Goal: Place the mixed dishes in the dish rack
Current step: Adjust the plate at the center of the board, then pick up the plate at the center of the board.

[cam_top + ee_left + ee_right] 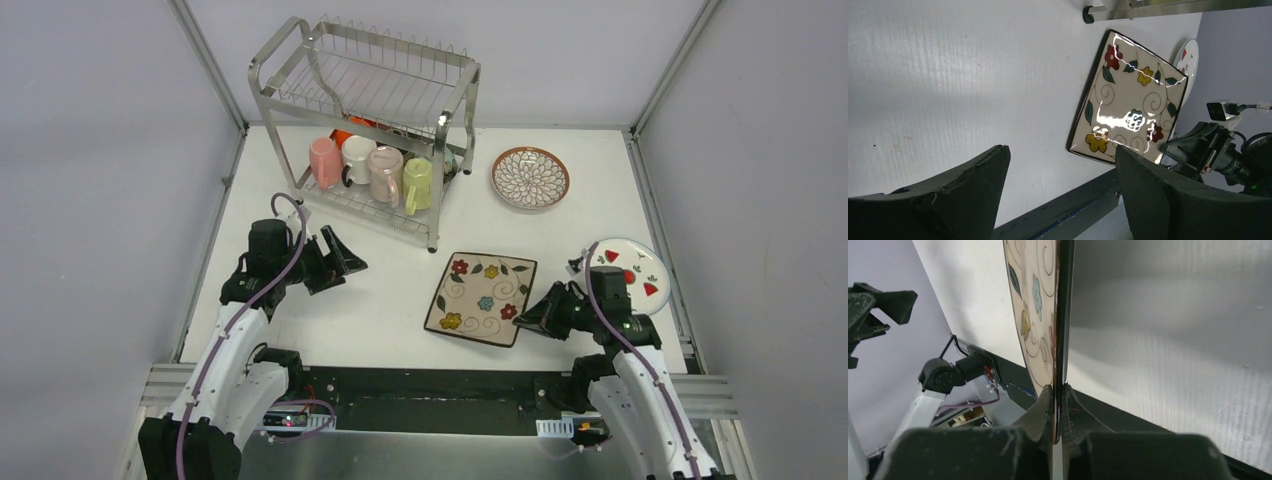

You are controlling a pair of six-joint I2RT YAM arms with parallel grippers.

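Observation:
The square floral cream plate (481,297) is held up, tilted, over mid-table, and my right gripper (532,317) is shut on its near right edge. In the right wrist view the fingers (1058,387) pinch the plate's rim (1048,315), seen edge-on. My left gripper (335,262) hangs open and empty left of the plate; the plate (1130,107) shows beyond its tips (1063,155). The dish rack (370,110) stands at the back with pink (324,160), white (357,158) and yellow-green (418,184) mugs on its lower tier. An orange bowl (352,128) sits behind them.
A brown-rimmed petal-pattern plate (530,177) lies right of the rack. A white red-marked plate (632,265) sits at the right edge, just behind my right wrist. The rack's front leg (433,243) stands close to the square plate's far corner. The table's dark front rail (1073,207) runs below.

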